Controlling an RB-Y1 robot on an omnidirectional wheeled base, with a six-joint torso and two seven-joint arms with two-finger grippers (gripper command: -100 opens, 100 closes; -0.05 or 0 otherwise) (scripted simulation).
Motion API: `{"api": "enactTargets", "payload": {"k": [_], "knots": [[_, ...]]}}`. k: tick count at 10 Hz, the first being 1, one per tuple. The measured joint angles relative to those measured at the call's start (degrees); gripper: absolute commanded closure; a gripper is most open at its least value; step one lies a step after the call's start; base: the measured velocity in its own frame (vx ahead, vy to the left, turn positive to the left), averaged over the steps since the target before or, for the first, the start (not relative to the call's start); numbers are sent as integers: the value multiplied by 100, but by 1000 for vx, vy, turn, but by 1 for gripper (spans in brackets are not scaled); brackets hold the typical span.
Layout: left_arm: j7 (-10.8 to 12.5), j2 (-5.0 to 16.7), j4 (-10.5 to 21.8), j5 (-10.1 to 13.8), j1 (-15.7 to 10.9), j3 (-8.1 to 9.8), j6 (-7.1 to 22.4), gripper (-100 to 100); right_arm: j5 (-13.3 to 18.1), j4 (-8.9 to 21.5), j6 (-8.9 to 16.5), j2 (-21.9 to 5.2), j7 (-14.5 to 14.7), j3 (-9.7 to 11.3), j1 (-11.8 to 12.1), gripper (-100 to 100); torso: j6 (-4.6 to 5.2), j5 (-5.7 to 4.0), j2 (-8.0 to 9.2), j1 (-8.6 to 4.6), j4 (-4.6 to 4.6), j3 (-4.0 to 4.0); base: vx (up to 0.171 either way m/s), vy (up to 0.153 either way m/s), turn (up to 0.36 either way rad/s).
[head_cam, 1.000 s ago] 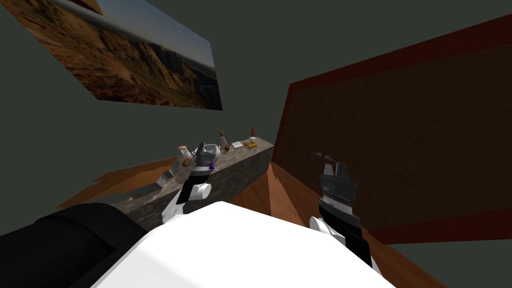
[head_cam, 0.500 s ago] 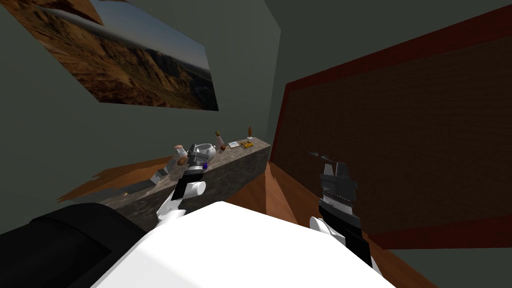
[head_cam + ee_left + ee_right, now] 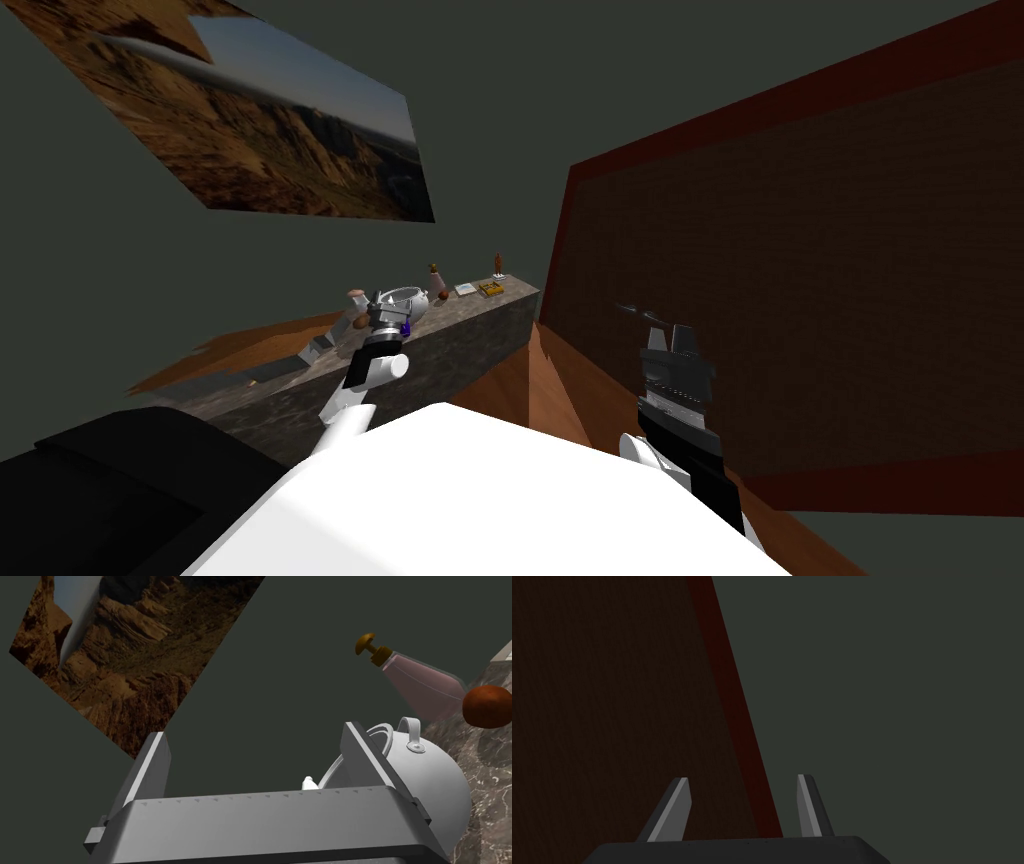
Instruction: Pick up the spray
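Note:
A pinkish bottle with a brown pump head [image 3: 425, 690] [image 3: 436, 281] stands on the stone counter [image 3: 470, 325], with a brown ball [image 3: 487, 706] beside it. It looks like the spray. My left gripper [image 3: 257, 761] [image 3: 384, 306] hovers open over the counter's near part, and mostly the wall shows between its fingers. A white pot [image 3: 440, 791] [image 3: 402, 297] sits right beside one finger, between the gripper and the pink bottle. A small white tip [image 3: 308, 782] pokes up just above the gripper body. My right gripper [image 3: 744, 801] [image 3: 640, 312] hangs open at my right, off the counter.
A pale bottle with a brownish cap [image 3: 357, 297] and a grey-white object [image 3: 318, 348] lie left of the left gripper. Farther along the counter are a white flat item [image 3: 466, 289], a yellow item [image 3: 491, 289] and a small brown bottle [image 3: 497, 262]. A dark red panel [image 3: 800, 280] stands to the right.
The head view has shifted a little, so the counter's things sit slightly further left. My left hand has reached a bit further out beside the pot. The right arm has not moved.

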Motion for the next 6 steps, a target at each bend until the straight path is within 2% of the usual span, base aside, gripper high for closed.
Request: {"api": "enactTargets", "payload": {"k": [3, 6], "knots": [[416, 22, 441, 425, -383, 382, 371, -100, 0, 0, 0, 0, 0, 0, 0, 0, 0, 3, -2, 12, 0, -1, 15, -5, 50], [738, -78, 885, 796, -869, 636, 728, -100, 0, 0, 0, -1, 0, -1, 0, 0, 0, 6, -4, 27, -1, -2, 16, 36, 41]]}}
